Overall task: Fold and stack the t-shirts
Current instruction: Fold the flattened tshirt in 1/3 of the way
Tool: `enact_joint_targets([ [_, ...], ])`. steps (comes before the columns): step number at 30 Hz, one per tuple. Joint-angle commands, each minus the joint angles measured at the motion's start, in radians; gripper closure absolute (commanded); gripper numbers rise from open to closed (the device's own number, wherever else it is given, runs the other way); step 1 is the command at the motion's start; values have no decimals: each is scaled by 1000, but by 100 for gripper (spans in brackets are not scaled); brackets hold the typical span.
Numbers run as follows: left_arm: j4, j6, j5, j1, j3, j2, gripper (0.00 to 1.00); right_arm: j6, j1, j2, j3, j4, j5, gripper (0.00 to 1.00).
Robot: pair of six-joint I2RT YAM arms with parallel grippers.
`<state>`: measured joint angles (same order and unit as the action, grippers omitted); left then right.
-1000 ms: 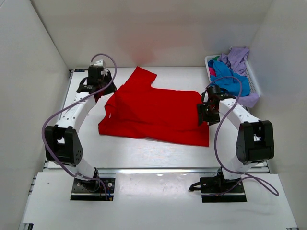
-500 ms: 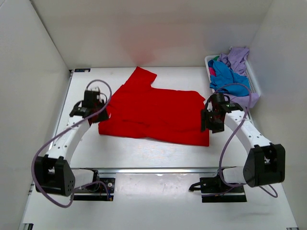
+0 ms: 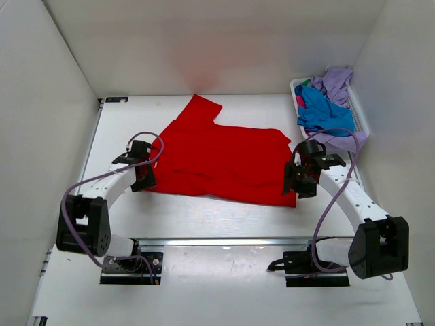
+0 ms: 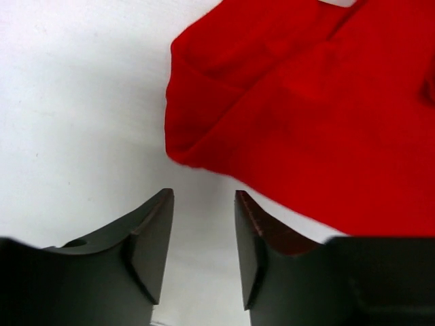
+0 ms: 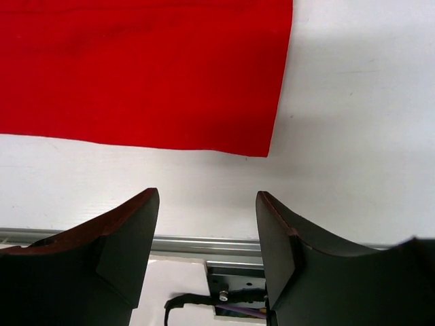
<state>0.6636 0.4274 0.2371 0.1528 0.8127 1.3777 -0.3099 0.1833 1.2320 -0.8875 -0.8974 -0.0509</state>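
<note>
The soft, limp red t-shirt [image 3: 217, 159] likely suits pinching at its near corners, by which the left fingers [image 4: 146, 251] and right fingers [image 5: 126, 244] stand parted, holding nothing.

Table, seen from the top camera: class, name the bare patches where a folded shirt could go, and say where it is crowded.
Bare: the strip between the red t-shirt and the rail; the left side by the wall; the far band between its sleeve and the basket. Crowded: the shirt's near corners, at the left gripper and right gripper.
</note>
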Motion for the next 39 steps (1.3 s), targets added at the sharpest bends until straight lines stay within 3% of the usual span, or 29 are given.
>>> enact_joint_targets([
  [1, -70, 25, 59, 10, 29, 44, 45, -35, 2, -26, 15, 23, -10, 44],
  [4, -87, 31, 68, -1, 34, 102, 43, -40, 11, -25, 22, 34, -17, 43],
  [10, -142, 21, 90, -50, 45, 158, 51, -78, 13, -31, 64, 58, -20, 43],
  [12, -150, 7, 94, -52, 58, 191, 66, -122, 31, -26, 81, 51, -1, 42],
  [14, -157, 7, 93, -50, 66, 213, 93, -144, 48, -20, 94, 58, 14, 42],
  [15, -159, 1, 93, -44, 60, 221, 98, -147, 50, -17, 104, 60, 22, 42],
  [24, -84, -27, 38, -48, 37, 164, 100, -198, 73, 109, 134, 163, 88, 45],
  [27, -23, -36, -1, -56, 23, 91, 100, -173, 76, 174, 124, 172, 111, 55],
  [29, 30, -44, -34, -65, 3, 37, 100, -163, 77, 193, 107, 155, 112, 81],
  [31, 66, -38, -64, -65, -23, -32, 100, -141, 79, 196, 95, 143, 112, 98],
  [36, 145, -7, -130, -30, -81, -147, 100, -81, 45, 182, 90, 92, 68, 100],
  [39, 206, 31, -93, 34, -72, -196, 100, -52, 38, 169, 96, 48, 63, 100],
])
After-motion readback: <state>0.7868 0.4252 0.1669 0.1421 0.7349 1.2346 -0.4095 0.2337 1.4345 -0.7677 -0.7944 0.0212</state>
